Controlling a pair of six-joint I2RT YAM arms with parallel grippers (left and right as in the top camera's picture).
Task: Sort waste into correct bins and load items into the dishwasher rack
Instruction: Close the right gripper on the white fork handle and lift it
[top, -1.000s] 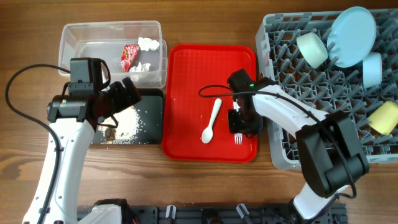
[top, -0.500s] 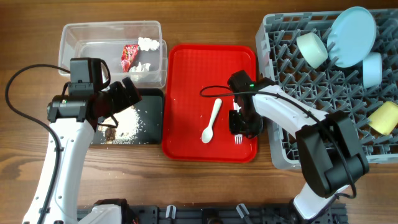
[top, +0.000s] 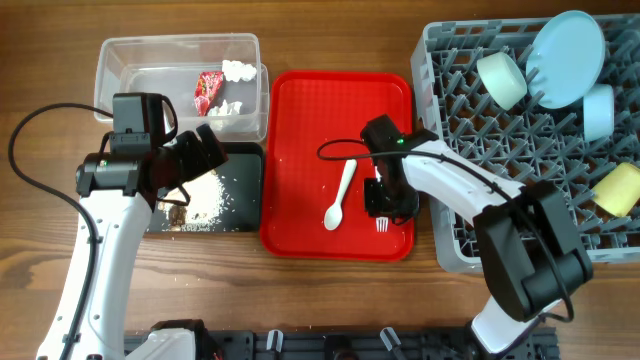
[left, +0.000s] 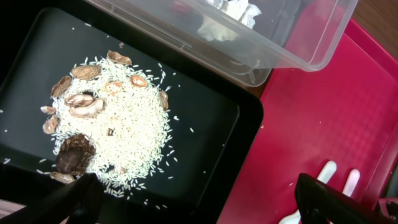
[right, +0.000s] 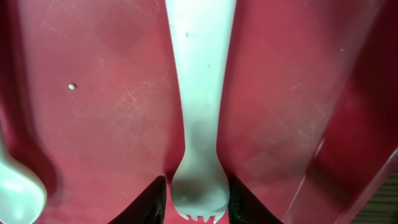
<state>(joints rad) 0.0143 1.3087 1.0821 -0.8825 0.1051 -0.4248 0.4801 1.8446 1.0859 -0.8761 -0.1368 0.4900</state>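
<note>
Right tool (right: 198, 202) nudged left; wrist view shows fingers (right: 151, 198) straddling fork (right: 200, 93).

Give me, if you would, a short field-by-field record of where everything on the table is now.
left gripper: open, above the black tray
black tray: holds food scraps
right gripper: open, fingers either side of the fork
red tray: fork and spoon lying flat
clear tub: wrapper, tissue
rack: plate, green bowl, blue bowl, cup
</note>
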